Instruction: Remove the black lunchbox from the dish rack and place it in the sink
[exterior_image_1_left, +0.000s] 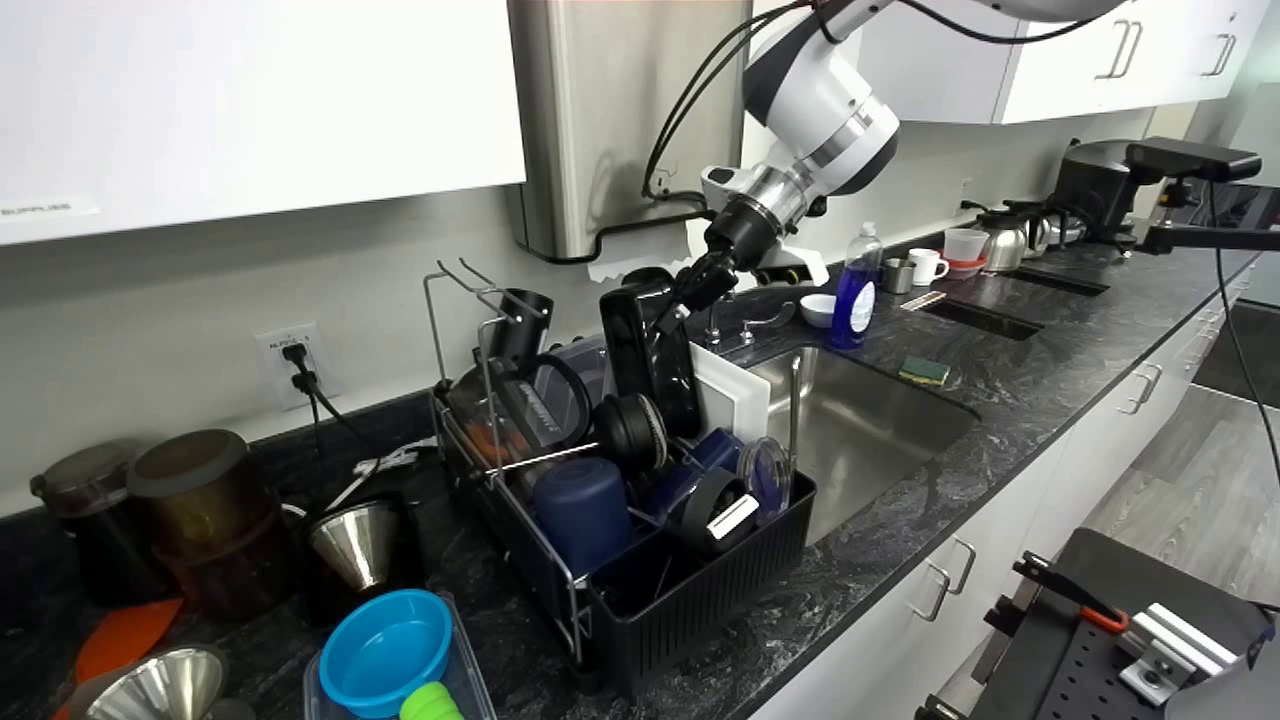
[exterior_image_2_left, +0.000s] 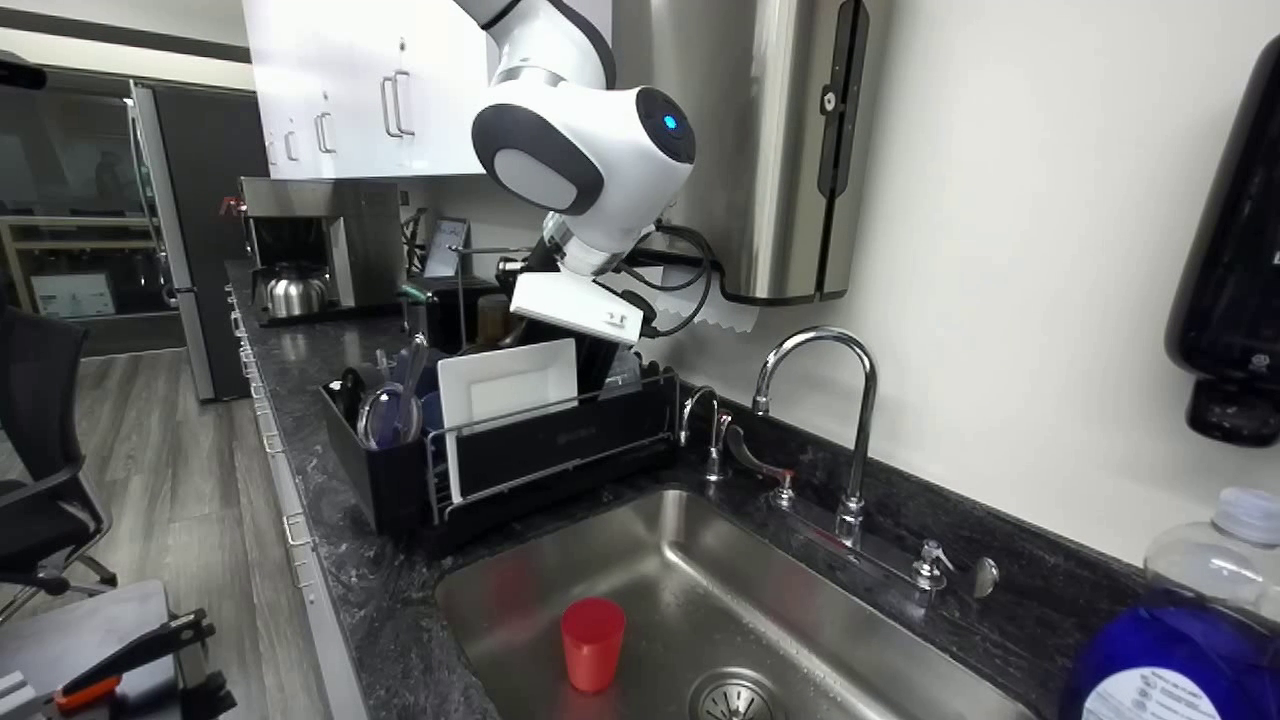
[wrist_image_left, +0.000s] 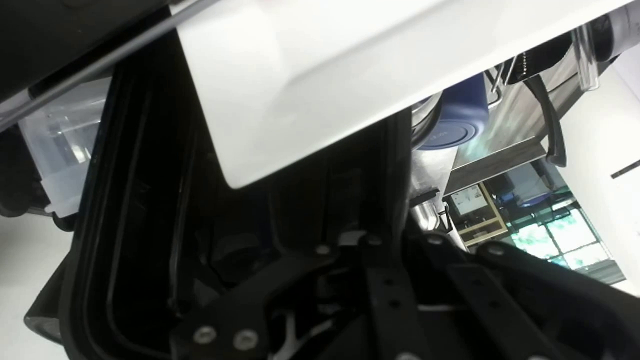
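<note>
Black gripper (exterior_image_1_left: 672, 318) pinching an edge of the black lunchbox (exterior_image_1_left: 677, 385), which stands in the dish rack (exterior_image_1_left: 700, 610). Outward: dark veined countertop (exterior_image_1_left: 1010, 385); recessed steel sink (exterior_image_2_left: 680, 600) holding a red cup (exterior_image_2_left: 592, 645); white cabinets (exterior_image_1_left: 260, 100); grey plank floor (exterior_image_2_left: 225, 500).

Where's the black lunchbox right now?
In an exterior view, the black lunchbox is tilted in the dish rack, just left of the white plate, with the pincer at its upper part.

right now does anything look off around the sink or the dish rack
Mildly: a red cup sits in the sink, where the black lunchbox should go, so it may get in the way. I see no obvious spill or damage.
</note>
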